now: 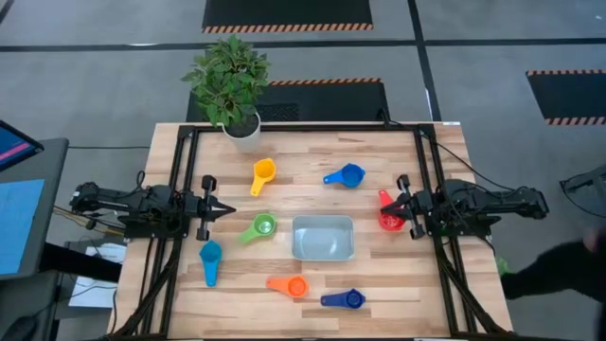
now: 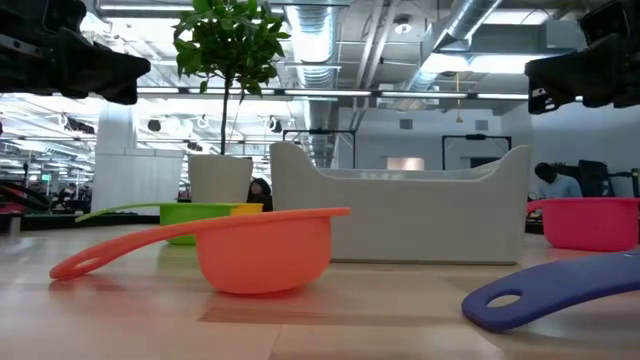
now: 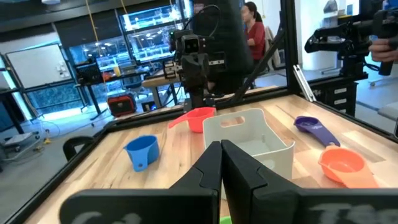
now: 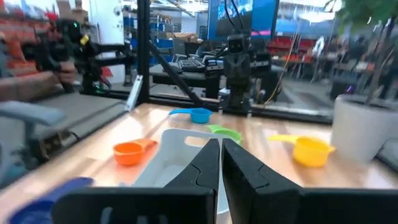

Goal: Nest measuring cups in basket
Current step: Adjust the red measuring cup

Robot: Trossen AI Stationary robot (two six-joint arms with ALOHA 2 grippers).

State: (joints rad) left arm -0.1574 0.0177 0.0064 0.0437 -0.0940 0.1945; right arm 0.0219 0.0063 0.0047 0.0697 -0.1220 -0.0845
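Note:
The pale grey-blue basket [image 1: 322,238] stands a little right of the table's middle. Around it, the measuring cups lie on the wood: yellow [image 1: 263,173], blue [image 1: 347,176], red [image 1: 389,220], green [image 1: 259,227], light blue [image 1: 209,258], orange [image 1: 289,285] and dark blue [image 1: 345,299]. My left gripper [image 1: 227,210] hangs shut above the table's left side, pointing level toward the basket. My right gripper [image 1: 386,206] hangs shut at the right side, over the red cup and clear of it. Both wrist views show the shut fingertips, left [image 3: 221,146] and right [image 4: 219,144], with nothing between them.
A potted plant in a white pot [image 1: 240,128] stands at the table's far edge, left of centre. Black frame rails [image 1: 180,189] run along both sides of the table. People show in the room beyond the table.

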